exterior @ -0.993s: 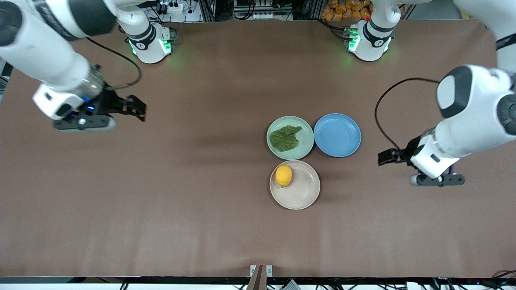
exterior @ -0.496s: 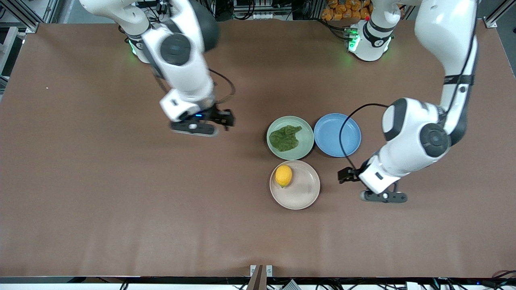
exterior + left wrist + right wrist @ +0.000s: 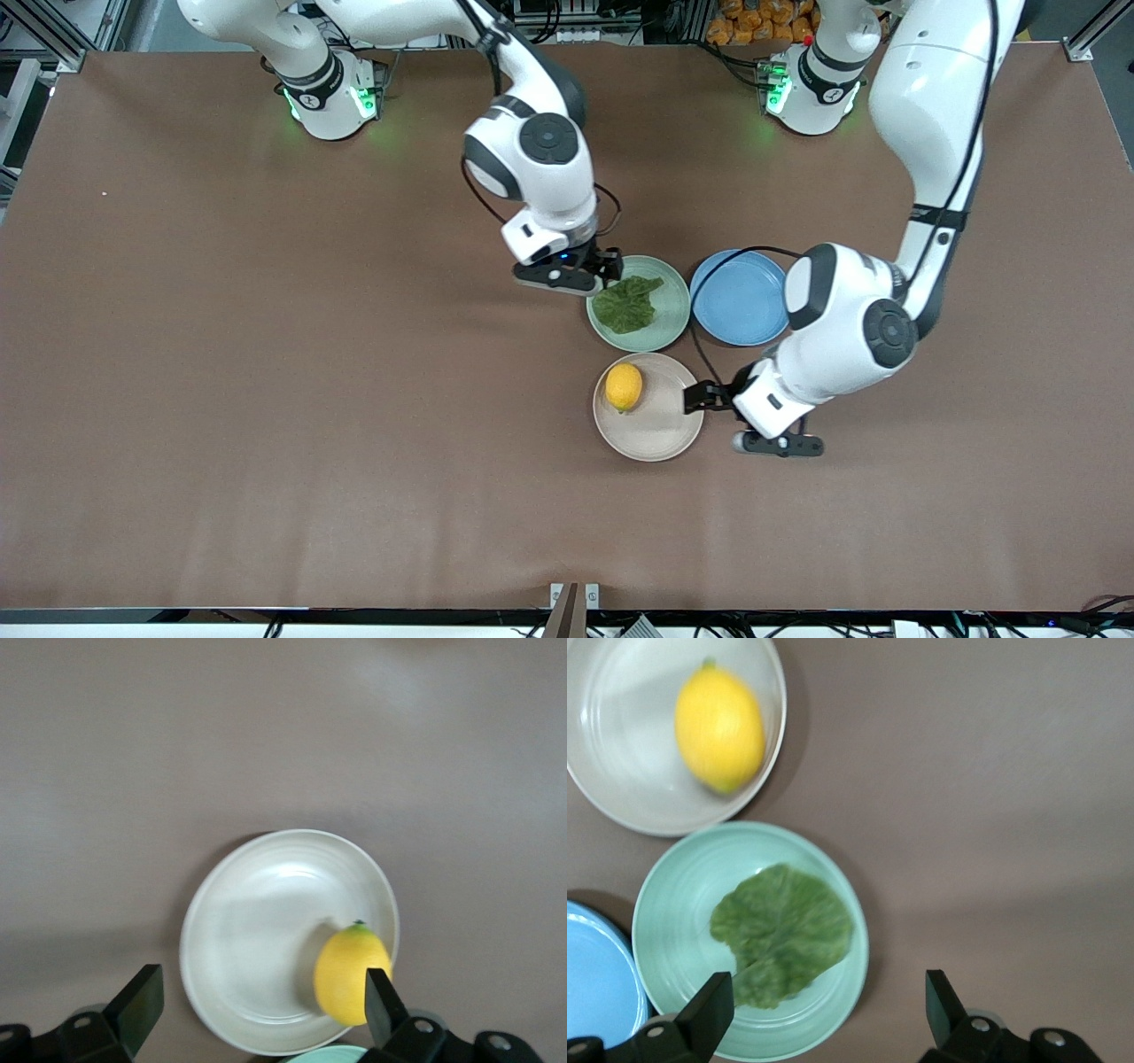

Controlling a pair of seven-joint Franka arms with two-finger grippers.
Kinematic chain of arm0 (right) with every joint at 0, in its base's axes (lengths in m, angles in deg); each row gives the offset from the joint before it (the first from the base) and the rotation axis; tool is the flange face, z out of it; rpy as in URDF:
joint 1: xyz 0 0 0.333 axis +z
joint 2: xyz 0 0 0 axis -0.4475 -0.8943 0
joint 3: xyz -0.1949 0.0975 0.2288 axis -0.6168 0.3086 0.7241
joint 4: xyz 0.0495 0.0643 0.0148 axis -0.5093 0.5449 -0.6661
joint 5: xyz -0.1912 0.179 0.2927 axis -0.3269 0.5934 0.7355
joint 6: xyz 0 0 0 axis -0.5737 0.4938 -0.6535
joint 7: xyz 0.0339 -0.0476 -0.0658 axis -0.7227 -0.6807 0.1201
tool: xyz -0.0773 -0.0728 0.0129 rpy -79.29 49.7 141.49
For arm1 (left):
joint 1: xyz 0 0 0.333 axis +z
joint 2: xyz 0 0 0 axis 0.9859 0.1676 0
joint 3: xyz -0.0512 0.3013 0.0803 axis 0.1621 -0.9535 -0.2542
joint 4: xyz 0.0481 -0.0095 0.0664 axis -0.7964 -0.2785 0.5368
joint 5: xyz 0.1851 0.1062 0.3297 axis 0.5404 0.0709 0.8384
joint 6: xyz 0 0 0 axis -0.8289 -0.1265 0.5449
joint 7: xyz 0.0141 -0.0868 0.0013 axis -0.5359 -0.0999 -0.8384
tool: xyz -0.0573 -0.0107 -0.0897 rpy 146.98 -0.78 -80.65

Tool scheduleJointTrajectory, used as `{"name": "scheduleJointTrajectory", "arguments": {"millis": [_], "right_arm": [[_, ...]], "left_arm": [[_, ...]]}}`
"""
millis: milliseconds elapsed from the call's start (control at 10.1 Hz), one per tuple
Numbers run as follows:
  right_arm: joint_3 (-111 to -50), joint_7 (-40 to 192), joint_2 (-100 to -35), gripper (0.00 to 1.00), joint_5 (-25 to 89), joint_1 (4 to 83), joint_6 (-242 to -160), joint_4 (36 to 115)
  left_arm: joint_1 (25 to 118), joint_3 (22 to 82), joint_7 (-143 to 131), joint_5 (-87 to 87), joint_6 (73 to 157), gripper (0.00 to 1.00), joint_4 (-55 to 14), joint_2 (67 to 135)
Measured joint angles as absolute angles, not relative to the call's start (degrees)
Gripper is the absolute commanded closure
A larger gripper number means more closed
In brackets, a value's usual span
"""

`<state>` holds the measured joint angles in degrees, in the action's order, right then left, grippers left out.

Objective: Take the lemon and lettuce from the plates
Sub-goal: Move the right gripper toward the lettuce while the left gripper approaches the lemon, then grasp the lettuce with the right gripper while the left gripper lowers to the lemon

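Note:
The lemon (image 3: 624, 387) lies on the beige plate (image 3: 660, 434). The lettuce (image 3: 628, 303) lies flat on the mint green plate (image 3: 678, 310). My right gripper (image 3: 610, 264) is open and empty over the mint plate's edge toward the right arm's end. My left gripper (image 3: 696, 399) is open and empty over the beige plate's edge toward the left arm's end. The left wrist view shows the lemon (image 3: 352, 974) on the beige plate (image 3: 266, 930) beside one fingertip (image 3: 381, 992). The right wrist view shows the lettuce (image 3: 784, 935), the mint plate (image 3: 673, 904) and the lemon (image 3: 719, 726).
A blue plate (image 3: 740, 301) with nothing on it sits beside the mint plate, toward the left arm's end, touching or nearly touching it. The three plates cluster together on the brown table (image 3: 266, 399). The blue plate's edge also shows in the right wrist view (image 3: 594, 983).
Both arms swung in from the table's ends to the plates: the right gripper to the mint plate's edge, the left gripper to the beige plate's edge. Lemon and lettuce have not moved.

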<state>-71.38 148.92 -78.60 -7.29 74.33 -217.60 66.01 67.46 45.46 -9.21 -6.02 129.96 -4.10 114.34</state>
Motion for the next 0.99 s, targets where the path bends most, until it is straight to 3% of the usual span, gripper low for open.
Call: {"name": "scheduleJointTrajectory", "arguments": {"millis": [496,794,894,993], "right_arm": [[-72.4,164.7,-93.9,0.14,-11.6,80.2,-220.0,54.5],[-72.5,167.9,-97.2,0.19,-11.9,82.4,-221.1,51.5],[-72.9,168.2,-97.6,0.33,-12.1,83.1,-221.2,50.9],[-73.4,168.2,-98.1,0.66,-13.0,83.5,-221.2,50.5]], "left_arm": [[66.6,47.3,-9.2,-6.1,131.1,0.00,-3.7,117.2],[67.7,47.2,-9.0,-6.1,131.1,0.00,-3.5,117.2],[68.2,47.2,-9.0,-6.1,131.1,0.00,-3.5,117.2],[68.5,47.2,-9.0,-6.1,131.1,0.00,-3.5,117.2]]}}
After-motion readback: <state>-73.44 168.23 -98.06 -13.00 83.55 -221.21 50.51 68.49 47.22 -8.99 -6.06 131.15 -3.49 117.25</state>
